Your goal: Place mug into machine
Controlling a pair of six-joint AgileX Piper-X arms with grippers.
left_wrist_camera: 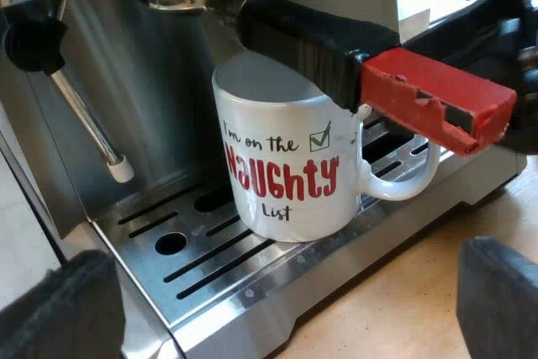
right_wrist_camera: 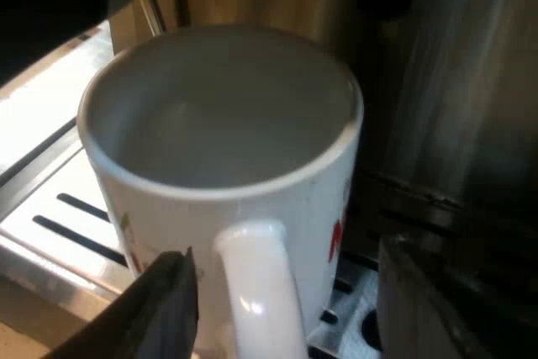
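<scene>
A white mug printed "I'm on the Naughty List" stands upright on the espresso machine's slotted metal drip tray, right under the metal holder's dark handle with its red end. My left gripper is open, low in front of the tray and well apart from the mug. From above, the mug is empty. My right gripper is open, its fingers standing on either side of the mug's handle with a gap on each side.
The steam wand hangs down beside the mug over the tray. The machine's steel back wall rises close behind the mug. A wooden tabletop lies in front of the tray. Part of my right arm shows beyond the red end.
</scene>
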